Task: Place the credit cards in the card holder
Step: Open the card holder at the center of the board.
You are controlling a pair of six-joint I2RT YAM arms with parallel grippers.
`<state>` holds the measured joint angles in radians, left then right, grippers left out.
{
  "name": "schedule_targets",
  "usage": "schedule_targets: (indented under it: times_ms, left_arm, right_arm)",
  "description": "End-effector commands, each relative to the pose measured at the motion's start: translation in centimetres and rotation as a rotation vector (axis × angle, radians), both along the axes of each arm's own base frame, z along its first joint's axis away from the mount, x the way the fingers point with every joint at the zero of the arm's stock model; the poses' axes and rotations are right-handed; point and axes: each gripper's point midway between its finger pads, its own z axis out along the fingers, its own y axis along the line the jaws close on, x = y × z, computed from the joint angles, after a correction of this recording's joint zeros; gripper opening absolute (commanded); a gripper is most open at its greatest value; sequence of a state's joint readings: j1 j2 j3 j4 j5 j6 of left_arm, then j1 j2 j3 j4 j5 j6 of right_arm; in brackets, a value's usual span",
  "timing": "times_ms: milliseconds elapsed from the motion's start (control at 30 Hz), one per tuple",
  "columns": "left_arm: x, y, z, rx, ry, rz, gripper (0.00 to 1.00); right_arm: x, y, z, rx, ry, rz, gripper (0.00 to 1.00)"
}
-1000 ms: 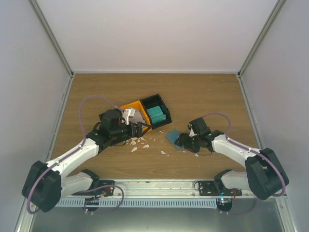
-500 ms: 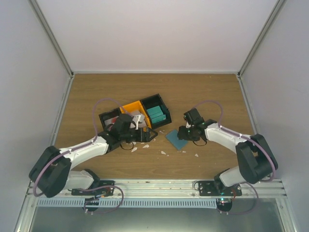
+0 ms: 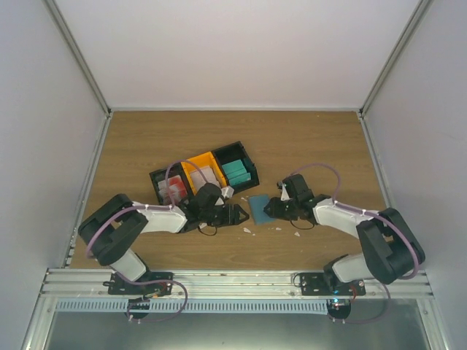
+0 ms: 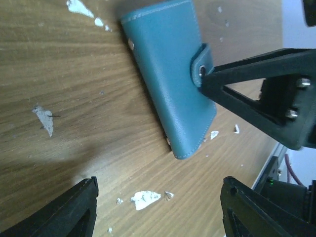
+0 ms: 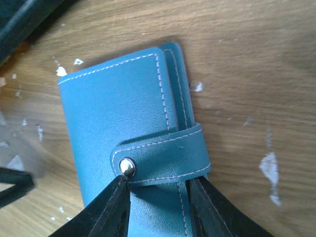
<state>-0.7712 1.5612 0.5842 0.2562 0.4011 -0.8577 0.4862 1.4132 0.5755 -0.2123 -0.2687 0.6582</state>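
Left pincer point(image 4: 158, 197) is gaping open—the card holder point(image 4: 168, 74) is lying just ahead. Right pincer point(image 5: 159, 195) is straddling its strap point(image 5: 163, 153)—grip unclear.

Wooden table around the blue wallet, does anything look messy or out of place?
Yes: small irregular white chipped patches mar the wooden table around the teal stitched card holder. The holder itself lies askew to the table edges, snapped shut.

text: none readable | labels: none | numbers: none
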Motion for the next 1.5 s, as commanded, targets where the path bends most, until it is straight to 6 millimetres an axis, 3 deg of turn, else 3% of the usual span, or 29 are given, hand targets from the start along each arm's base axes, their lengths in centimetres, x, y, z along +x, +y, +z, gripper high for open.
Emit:
schedule_targets:
  times_ms: [0, 300, 500, 867, 967, 1100, 1300, 1467]
  left_arm:
    - [1.3, -2.3, 0.5, -0.06, -0.021, 0.022, 0.68]
    - [2.1, -4.0, -1.6, -0.05, 0.015, 0.022, 0.59]
    - [2.3, -3.4, -3.1, -0.002, 0.044, 0.062, 0.51]
    - [2.3, -2.6, -3.9, 0.036, 0.046, 0.088, 0.49]
    - [2.3, -2.5, -3.8, 0.039, 0.042, 0.093, 0.49]
    - [2.3, -2.4, -3.7, 0.037, 0.036, 0.093, 0.49]
    - [2.1, -2.4, -3.7, 0.028, 0.037, 0.084, 0.48]
    - [2.2, -2.9, -3.3, 0.002, 0.029, 0.065, 0.48]
  right_arm:
    - [-2.9, 1.2, -1.5, 0.113, 0.117, -0.004, 0.35]
    - [-2.3, -0.5, -2.2, -0.009, 0.078, 0.005, 0.41]
    - [-2.0, -2.6, -2.8, -0.156, 0.06, -0.006, 0.43]
    - [-2.1, -4.2, -3.4, -0.407, 0.048, 0.017, 0.44]
    - [-1.5, -3.9, -2.1, -0.436, 0.004, 0.016, 0.53]
    - [-0.8, -3.6, -0.6, -0.445, -0.042, 0.014, 0.59]
    - [-1.1, -3.6, -1.3, -0.442, -0.028, 0.019, 0.6]
    - [-2.4, -1.9, -2.7, -0.291, 0.022, 0.061, 0.55]
